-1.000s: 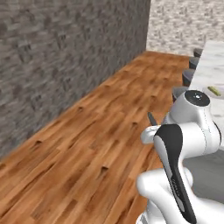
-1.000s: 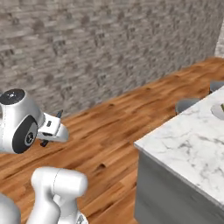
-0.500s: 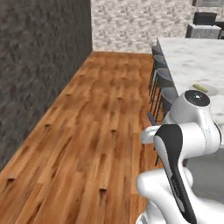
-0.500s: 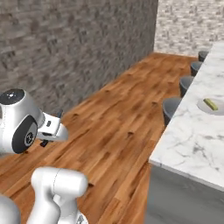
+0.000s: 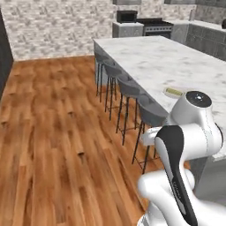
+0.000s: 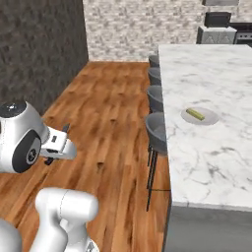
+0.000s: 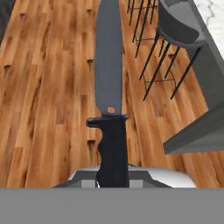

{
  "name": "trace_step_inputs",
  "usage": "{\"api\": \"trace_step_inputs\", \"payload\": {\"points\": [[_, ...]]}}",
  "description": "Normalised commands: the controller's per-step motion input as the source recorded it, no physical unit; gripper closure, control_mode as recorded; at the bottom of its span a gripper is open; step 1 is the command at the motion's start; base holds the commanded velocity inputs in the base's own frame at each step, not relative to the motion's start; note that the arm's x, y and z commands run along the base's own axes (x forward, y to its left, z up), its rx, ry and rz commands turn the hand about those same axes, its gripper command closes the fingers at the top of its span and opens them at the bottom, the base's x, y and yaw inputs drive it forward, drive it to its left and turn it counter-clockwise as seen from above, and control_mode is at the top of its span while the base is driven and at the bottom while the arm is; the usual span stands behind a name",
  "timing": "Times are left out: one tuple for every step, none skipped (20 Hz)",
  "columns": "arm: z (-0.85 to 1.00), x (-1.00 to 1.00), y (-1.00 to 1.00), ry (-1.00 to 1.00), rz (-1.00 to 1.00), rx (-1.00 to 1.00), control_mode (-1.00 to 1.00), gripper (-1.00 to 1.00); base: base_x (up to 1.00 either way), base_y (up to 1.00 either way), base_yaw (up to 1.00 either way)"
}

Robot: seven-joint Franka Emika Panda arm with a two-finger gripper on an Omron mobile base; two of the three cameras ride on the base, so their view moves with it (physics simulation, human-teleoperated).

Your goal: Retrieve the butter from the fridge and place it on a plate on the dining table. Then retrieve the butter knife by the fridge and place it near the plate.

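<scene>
Butter knife (image 7: 110,87) is in my grip. Going view by view.

Hand view: knife runs up the frame centre, dark handle at bottom, grey blade pointing to top edge. Gripper (image 7: 113,181) clamped on the handle at bottom centre. Wood floor behind; stool legs and a table corner upper right.

Right base view: dining table (image 6: 216,147) fills the right half. Plate (image 6: 200,116) sits right of centre w/ butter (image 6: 195,113) lying on it, so I judge the 1st half done. Hand is at left, knife tip (image 6: 65,129) poking up from it, well apart from the plate.

Left base view: plate (image 5: 173,92) w/ butter (image 5: 174,92) at right of centre, just above the arm. Stools (image 5: 132,90) line the table edge.

Left to do, I reckon: close in on the table, set knife near plate, let go.
</scene>
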Motion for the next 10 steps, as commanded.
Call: {"api": "trace_step_inputs", "payload": {"points": [[0.00,0.00,0.00,0.00,0.00,0.00,1.00,1.00,0.84,0.83,-0.61],[0.00,0.00,0.00,0.00,0.00,0.00,1.00,1.00,0.64,1.00,-0.55],[0.00,0.00,0.00,0.00,0.00,0.00,1.00,1.00,0.56,1.00,-0.52],[0.00,0.00,0.00,0.00,0.00,0.00,1.00,1.00,0.50,1.00,-0.54],[0.00,0.00,0.00,0.00,0.00,0.00,1.00,1.00,0.46,1.00,-0.55],[0.00,0.00,0.00,0.00,0.00,0.00,1.00,1.00,0.42,1.00,-0.57],[0.00,0.00,0.00,0.00,0.00,0.00,1.00,1.00,0.36,0.96,-0.59],[0.00,0.00,0.00,0.00,0.00,0.00,1.00,1.00,0.35,0.92,-0.61],[0.00,0.00,0.00,0.00,0.00,0.00,1.00,1.00,0.34,0.84,-0.64],[0.00,0.00,0.00,0.00,0.00,0.00,1.00,1.00,0.35,0.69,-0.69]]}}
